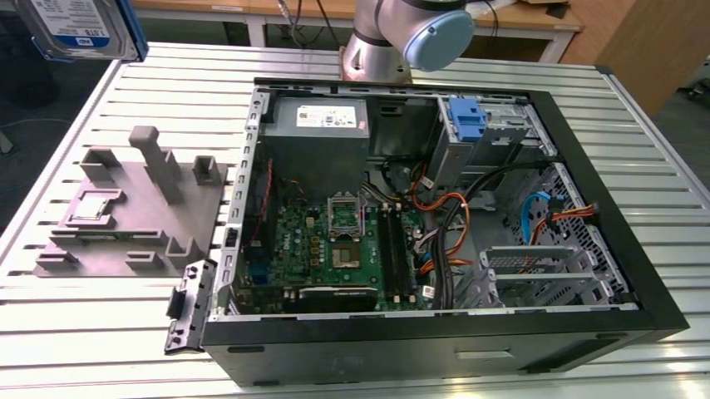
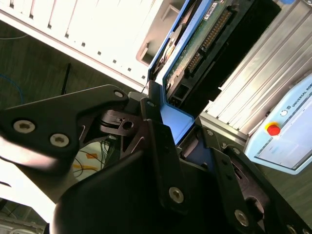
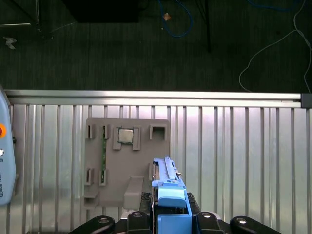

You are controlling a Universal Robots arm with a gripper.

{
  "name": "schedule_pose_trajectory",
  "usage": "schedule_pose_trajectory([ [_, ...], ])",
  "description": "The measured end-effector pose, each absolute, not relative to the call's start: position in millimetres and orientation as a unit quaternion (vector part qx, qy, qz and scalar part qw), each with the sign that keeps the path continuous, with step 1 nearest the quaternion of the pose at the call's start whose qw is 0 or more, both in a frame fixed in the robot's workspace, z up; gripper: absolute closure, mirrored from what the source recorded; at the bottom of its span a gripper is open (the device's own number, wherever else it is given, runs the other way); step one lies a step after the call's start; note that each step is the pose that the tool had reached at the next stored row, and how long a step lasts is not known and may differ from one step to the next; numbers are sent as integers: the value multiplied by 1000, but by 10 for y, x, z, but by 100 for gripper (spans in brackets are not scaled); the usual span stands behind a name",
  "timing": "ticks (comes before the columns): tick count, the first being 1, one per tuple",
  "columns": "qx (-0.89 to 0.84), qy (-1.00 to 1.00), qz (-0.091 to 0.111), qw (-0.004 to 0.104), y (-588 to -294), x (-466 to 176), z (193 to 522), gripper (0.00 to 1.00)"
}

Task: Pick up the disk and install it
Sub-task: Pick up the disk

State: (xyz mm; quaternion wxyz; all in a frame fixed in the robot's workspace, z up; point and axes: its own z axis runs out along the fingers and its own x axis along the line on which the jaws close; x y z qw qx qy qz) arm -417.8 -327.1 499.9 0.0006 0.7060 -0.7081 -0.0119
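Note:
The disk (image 1: 76, 29) hangs high over the table's far corner on the exterior view's left, showing its silver body, white label with a blue band, and blue bracket edge. In the first wrist view I look down its thin edge (image 3: 165, 178), and my gripper (image 3: 170, 219) is shut on the blue bracket end. The second wrist view shows the disk's green circuit-board side (image 2: 204, 39) and the blue bracket between my gripper (image 2: 183, 131) fingers. The disk is above the grey fixture plate (image 3: 126, 161), well clear of it.
An open computer case (image 1: 621, 249) lies on the slatted table, with a motherboard (image 1: 332, 241), a grey power-supply box (image 1: 316, 120), drive bays with a bare blue bracket (image 1: 471, 120) and loose cables. The grey fixture plate (image 1: 133, 208) stands beside the case. A pendant (image 2: 287, 131) lies near the table edge.

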Motion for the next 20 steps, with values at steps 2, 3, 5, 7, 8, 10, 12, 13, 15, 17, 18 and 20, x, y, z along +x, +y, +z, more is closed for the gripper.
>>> schedule_pose_trajectory([
  [2, 706, -708, -12, 1, -3271, -4169, 4999, 64],
  [3, 706, -708, -12, 1, -3271, -4166, 4999, 64],
  [5, 706, -708, -12, 1, -3271, -4158, 4999, 64],
  [7, 706, -708, -12, 1, -3271, -4149, 5000, 64],
  [8, 706, -708, -12, 1, -3271, -4145, 4999, 64],
  [10, 706, -708, -12, 1, -3271, -4135, 4999, 64],
  [12, 706, -708, -12, 1, -3271, -4123, 4999, 64],
  [13, 706, -708, -12, 1, -3271, -4118, 4999, 64],
  [15, 706, -708, -12, 1, -3271, -4109, 4999, 64],
  [17, 706, -708, -12, 1, -3271, -4099, 4999, 64],
  [18, 706, -708, -12, 1, -3271, -4094, 4999, 64],
  [20, 706, -708, -12, 1, -3271, -4082, 4999, 64],
])
